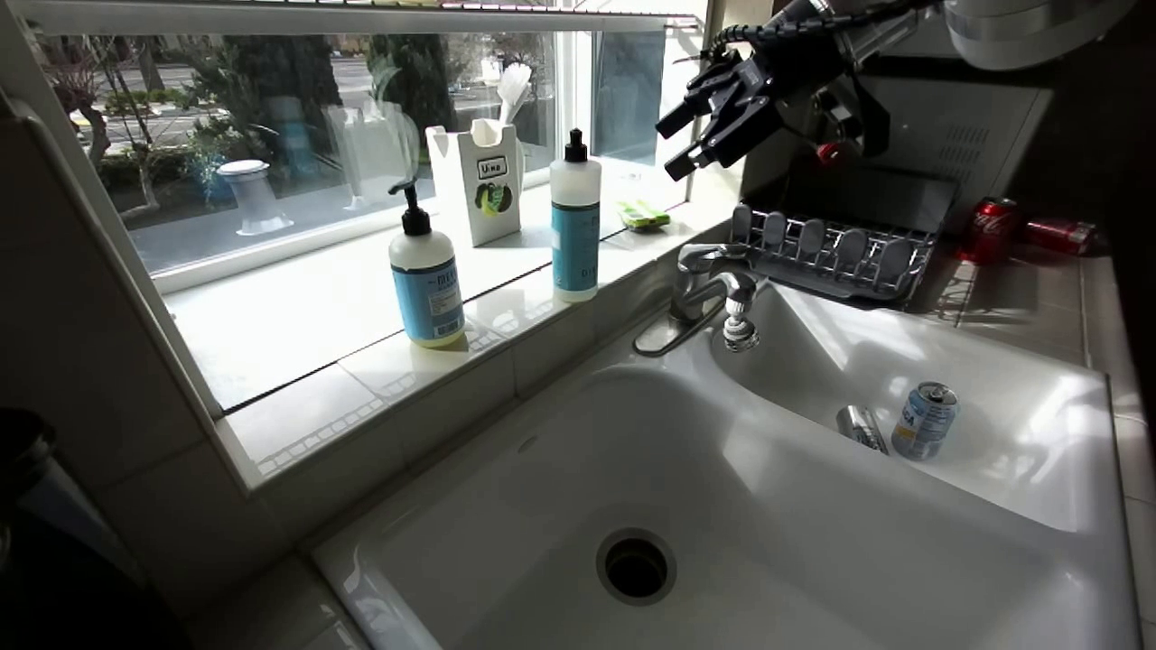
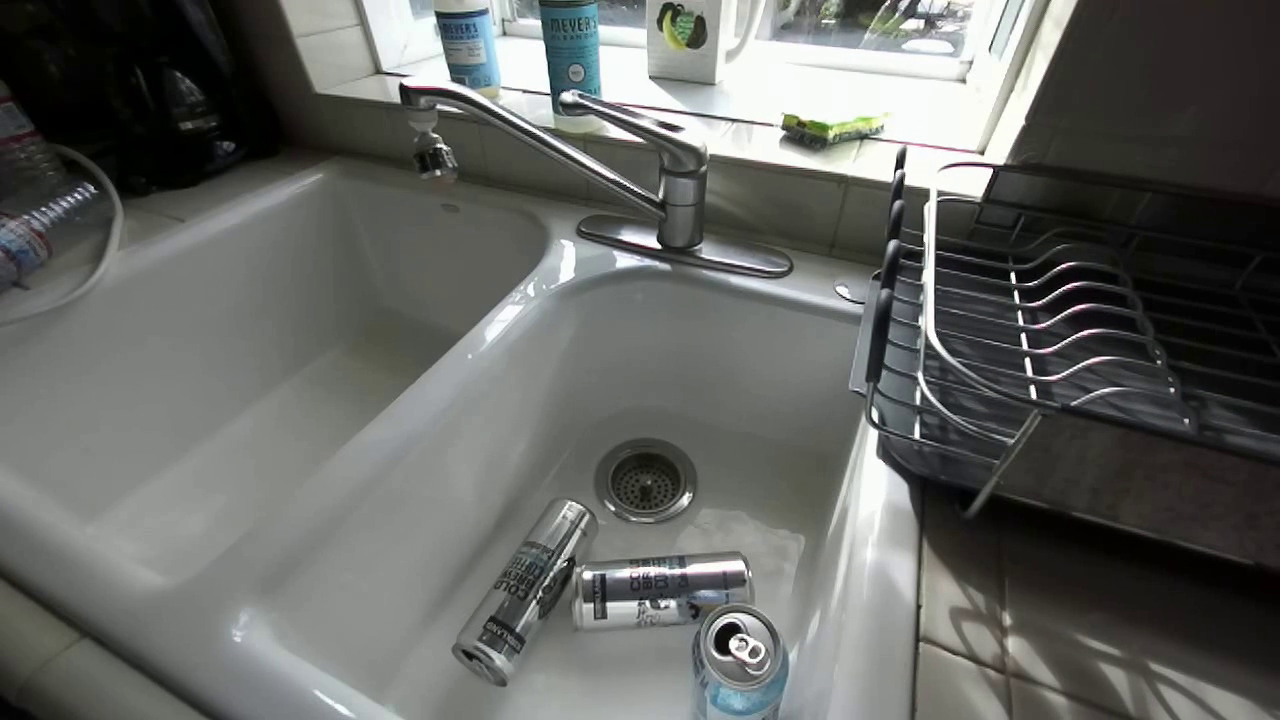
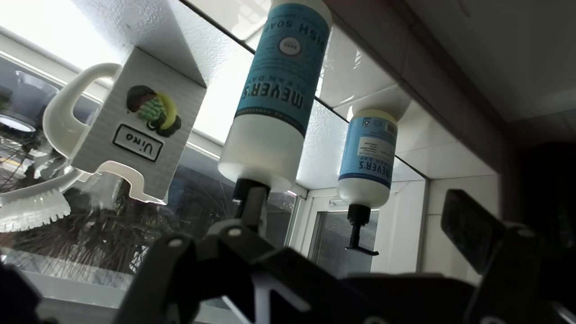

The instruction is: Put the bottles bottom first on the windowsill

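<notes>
End effector (image 1: pixel 675 146) hangs spread, upper right; pump bottle (image 1: pixel 427 289) and slim bottle (image 1: pixel 575 236) stand upright on the windowsill (image 1: pixel 330 395), presumably because bottom-first is asked.

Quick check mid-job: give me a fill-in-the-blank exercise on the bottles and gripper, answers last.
The pump bottle stands right way ____ on the windowsill.
In the wrist view, the slim bottle is labelled "dish ____".
Along the windowsill, the slim bottle stands between the pump bottle and the green ____.
Between its parted jaws, the gripper holds ____.
Missing words: up; soap; sponge; nothing.
</notes>
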{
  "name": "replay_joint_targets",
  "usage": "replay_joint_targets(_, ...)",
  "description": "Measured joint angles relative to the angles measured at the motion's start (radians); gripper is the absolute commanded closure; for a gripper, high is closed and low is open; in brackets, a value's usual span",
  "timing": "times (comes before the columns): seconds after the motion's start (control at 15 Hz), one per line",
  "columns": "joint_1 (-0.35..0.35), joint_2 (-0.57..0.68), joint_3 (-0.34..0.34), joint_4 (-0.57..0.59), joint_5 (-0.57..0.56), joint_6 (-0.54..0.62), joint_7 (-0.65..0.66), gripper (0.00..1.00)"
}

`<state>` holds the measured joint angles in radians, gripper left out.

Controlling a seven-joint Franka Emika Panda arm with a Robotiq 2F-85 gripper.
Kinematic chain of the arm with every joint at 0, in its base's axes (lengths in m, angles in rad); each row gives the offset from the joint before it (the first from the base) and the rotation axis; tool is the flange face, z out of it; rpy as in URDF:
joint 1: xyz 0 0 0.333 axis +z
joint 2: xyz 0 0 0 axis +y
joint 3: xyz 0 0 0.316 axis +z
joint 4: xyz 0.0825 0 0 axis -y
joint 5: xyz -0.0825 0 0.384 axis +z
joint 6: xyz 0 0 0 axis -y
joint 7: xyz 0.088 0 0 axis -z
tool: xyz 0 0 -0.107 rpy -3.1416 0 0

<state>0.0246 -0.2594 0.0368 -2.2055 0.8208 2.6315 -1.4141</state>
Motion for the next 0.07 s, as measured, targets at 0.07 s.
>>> replay_joint_targets(0.07,0.0,0.0,0.0,0.0,0.0,0.0,0.0,0.0)
